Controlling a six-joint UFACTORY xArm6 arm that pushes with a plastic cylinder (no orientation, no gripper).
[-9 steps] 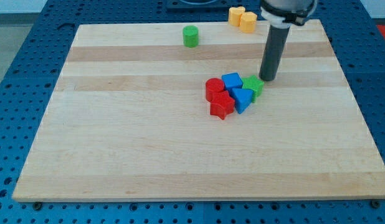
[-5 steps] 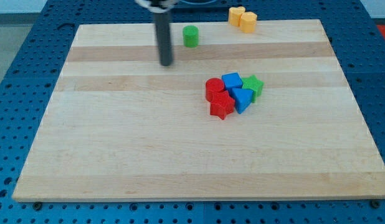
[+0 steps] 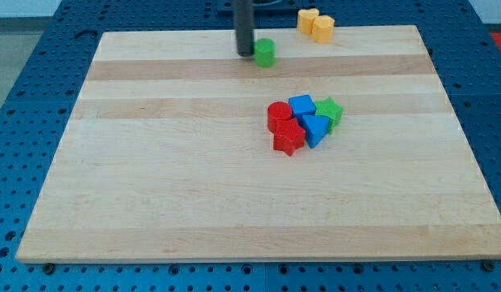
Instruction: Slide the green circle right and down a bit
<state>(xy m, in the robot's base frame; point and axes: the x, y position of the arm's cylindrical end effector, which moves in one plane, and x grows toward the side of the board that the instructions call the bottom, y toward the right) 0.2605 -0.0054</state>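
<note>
The green circle (image 3: 265, 53) is a small green cylinder near the view's top, a little right of the board's middle line. My tip (image 3: 246, 54) is at its left side, touching or almost touching it. The rod rises straight up out of the view's top.
Two yellow blocks (image 3: 315, 23) sit at the board's top edge, right of the circle. A cluster lies at mid-board: a red circle (image 3: 279, 114), a red star (image 3: 289, 139), two blue blocks (image 3: 301, 105) (image 3: 315, 129) and a green star (image 3: 329, 112). The wooden board (image 3: 153, 178) lies on a blue pegboard.
My tip went from beside the cluster leftward, then to the green circle's left side. The green circle has slid a little right and slightly down.
</note>
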